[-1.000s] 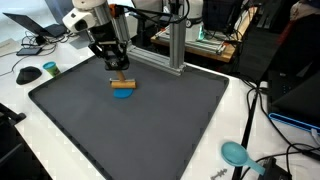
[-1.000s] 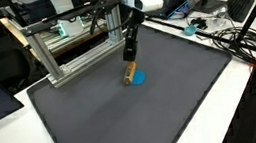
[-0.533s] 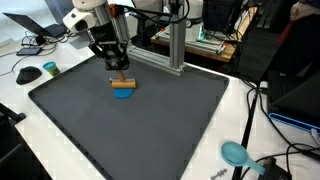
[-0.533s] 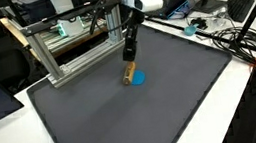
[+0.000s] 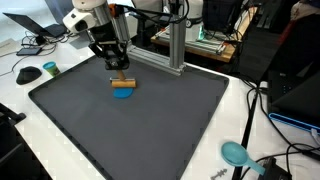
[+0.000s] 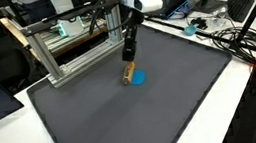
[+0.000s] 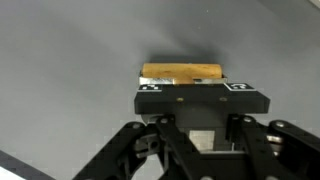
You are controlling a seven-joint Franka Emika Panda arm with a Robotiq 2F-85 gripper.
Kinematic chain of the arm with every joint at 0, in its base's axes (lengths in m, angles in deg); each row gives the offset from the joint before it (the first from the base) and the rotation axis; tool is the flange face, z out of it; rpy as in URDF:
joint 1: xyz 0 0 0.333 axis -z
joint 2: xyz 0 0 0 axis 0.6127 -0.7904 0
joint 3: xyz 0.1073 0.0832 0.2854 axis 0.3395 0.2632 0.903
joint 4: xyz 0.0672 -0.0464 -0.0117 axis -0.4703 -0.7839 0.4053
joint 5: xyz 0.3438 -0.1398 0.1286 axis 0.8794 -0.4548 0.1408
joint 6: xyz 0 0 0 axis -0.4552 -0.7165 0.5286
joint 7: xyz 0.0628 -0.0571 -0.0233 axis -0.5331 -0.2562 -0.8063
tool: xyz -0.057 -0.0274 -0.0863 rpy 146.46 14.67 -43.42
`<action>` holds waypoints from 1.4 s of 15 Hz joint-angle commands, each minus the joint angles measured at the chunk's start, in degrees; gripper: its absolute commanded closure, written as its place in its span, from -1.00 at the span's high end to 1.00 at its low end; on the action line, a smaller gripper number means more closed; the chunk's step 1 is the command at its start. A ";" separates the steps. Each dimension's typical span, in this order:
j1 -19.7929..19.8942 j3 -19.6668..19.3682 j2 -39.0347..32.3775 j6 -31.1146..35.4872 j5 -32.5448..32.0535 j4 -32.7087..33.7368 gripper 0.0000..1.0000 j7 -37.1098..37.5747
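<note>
My gripper (image 5: 120,74) reaches down over the far part of a dark grey mat (image 5: 150,125). It is shut on a small wooden roller (image 5: 122,81). The roller is right beside a blue round piece (image 5: 123,93) lying on the mat. In the other exterior view the gripper (image 6: 129,61) leans over the wooden roller (image 6: 127,77), with the blue piece (image 6: 139,79) showing beside it. In the wrist view the wooden roller (image 7: 182,72) pokes out just beyond the black fingertips of the gripper (image 7: 196,90); the blue piece is hidden there.
An aluminium frame (image 5: 175,45) stands at the mat's far edge, close behind the arm, and shows as a rail (image 6: 76,59) from the opposite side. A teal scoop-like object (image 5: 235,152) and cables (image 6: 230,42) lie on the white table. A black mouse (image 5: 28,74) lies beyond the mat.
</note>
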 commanded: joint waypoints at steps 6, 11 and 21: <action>-0.24 -1.22 -3.06 -1.69 -1.75 -0.08 -0.56 0.57; -0.03 -1.58 -2.80 -3.43 -1.64 -0.36 -0.56 0.69; 2.15 -1.59 10.49 -2.09 5.33 -7.10 -0.56 3.27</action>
